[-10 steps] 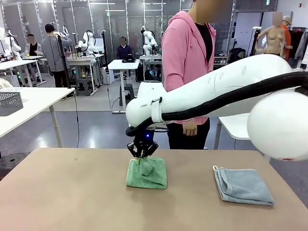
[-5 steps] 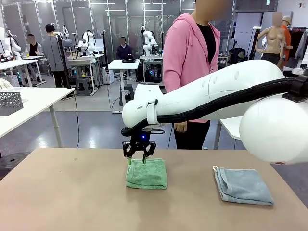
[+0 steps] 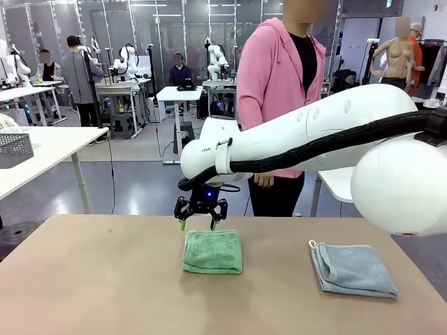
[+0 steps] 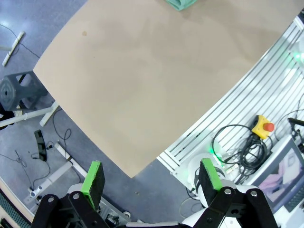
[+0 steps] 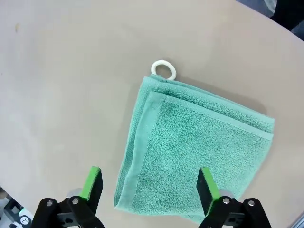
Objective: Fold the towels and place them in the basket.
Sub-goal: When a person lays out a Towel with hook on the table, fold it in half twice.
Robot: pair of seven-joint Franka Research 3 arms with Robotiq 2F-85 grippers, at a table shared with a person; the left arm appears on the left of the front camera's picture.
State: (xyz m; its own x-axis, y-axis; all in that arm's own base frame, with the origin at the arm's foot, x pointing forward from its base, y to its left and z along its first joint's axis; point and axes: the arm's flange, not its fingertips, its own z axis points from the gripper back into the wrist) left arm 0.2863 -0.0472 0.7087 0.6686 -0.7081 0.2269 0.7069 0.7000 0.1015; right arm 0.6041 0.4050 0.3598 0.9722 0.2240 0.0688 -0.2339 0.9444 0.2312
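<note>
1. Green towel (image 3: 213, 251) lies folded into a flat square on the tan table (image 3: 91, 286), near the middle and closer to the far edge.
2. A small white loop (image 5: 163, 69) sticks out from one corner of that towel, resting on the table.
3. Right gripper (image 3: 200, 222) hangs just above the green towel's far edge with its jaws spread wide and nothing between them; in its own wrist view the two green pads (image 5: 92, 183) stand apart over the towel.
4. Blue-grey towel (image 3: 353, 270) lies folded near the table's right edge, well apart from the green one, with a small loop at its far left corner.
5. Left gripper (image 4: 152, 178) is spread open and empty, off the table's near edge.
6. A person in a pink hoodie (image 3: 272, 77) stands beyond the far edge.
</note>
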